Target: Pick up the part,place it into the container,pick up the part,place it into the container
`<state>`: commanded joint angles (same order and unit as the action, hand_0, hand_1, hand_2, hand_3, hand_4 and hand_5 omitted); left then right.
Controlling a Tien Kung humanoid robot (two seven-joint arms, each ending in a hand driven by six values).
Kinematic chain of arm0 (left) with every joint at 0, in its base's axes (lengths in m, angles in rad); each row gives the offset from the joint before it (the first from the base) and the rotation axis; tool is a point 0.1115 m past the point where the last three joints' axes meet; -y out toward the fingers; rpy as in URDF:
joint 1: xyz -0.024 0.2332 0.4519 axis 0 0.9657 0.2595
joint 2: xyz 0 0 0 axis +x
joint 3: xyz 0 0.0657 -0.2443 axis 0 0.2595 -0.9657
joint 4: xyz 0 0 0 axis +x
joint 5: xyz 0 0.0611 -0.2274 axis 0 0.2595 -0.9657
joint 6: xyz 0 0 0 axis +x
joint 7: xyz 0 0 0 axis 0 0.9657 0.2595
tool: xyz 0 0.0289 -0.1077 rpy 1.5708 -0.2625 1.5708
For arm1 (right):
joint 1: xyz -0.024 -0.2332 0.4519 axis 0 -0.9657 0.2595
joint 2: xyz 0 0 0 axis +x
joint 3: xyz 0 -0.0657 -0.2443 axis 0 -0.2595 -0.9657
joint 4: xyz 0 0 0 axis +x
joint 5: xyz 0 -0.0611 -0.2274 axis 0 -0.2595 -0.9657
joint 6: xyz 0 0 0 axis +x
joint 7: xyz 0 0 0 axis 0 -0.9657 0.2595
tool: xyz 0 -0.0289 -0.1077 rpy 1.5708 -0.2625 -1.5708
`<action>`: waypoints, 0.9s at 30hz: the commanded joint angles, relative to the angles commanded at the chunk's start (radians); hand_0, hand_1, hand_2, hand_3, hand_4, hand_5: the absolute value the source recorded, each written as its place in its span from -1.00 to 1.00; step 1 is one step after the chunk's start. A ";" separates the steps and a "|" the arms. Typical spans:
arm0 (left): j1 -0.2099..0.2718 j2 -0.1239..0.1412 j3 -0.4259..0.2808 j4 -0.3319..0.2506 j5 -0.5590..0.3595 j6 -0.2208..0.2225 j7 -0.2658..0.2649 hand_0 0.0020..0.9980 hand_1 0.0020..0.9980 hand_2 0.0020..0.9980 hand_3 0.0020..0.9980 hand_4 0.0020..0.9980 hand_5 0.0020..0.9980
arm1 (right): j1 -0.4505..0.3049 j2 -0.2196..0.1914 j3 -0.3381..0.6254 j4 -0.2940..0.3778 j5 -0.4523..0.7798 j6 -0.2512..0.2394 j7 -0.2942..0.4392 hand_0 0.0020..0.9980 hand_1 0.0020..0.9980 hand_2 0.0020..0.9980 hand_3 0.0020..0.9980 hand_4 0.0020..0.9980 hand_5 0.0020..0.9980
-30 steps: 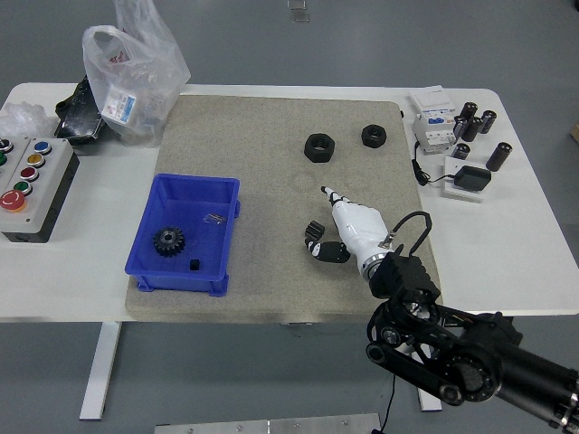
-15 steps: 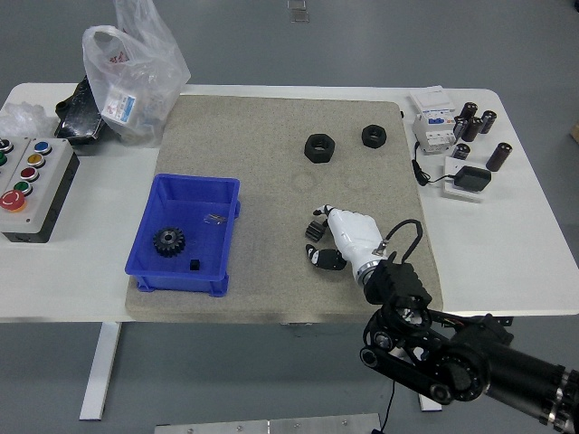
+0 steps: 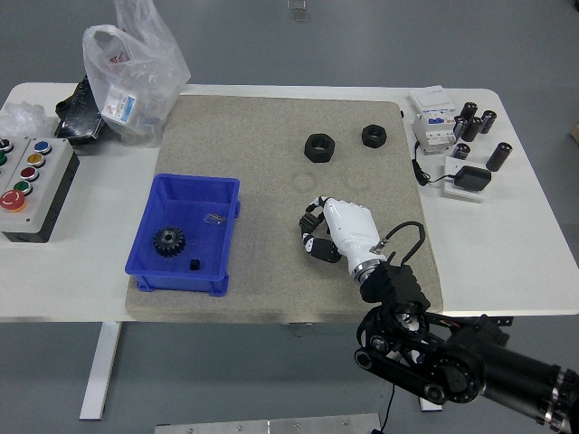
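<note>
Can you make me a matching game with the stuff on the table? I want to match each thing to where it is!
Things:
1. gear
2. plastic bag
3. button box
4. two black nuts

Places:
A. far left corner of the table
B. far part of the mat, right of the middle
C. inside the blue bin
D. left edge of the table, near side

Right pairs: 1-C, 2-A, 3-D, 4-B

The right hand is over the mat, fingers curled, holding a small dark ribbed part.
</note>
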<state>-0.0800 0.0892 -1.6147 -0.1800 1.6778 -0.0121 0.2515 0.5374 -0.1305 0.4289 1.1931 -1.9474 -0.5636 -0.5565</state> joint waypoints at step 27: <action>-0.001 0.002 0.005 0.000 -0.002 -0.001 0.005 0.24 0.23 0.23 0.24 0.19 -0.29 | 0.198 0.090 -0.197 0.101 0.089 0.078 0.124 0.25 0.55 0.60 0.59 -0.22 -0.66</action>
<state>-0.0812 0.0909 -1.6092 -0.1800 1.6759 -0.0126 0.2561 0.7352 -0.0406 0.2315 1.2945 -1.8584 -0.4855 -0.4323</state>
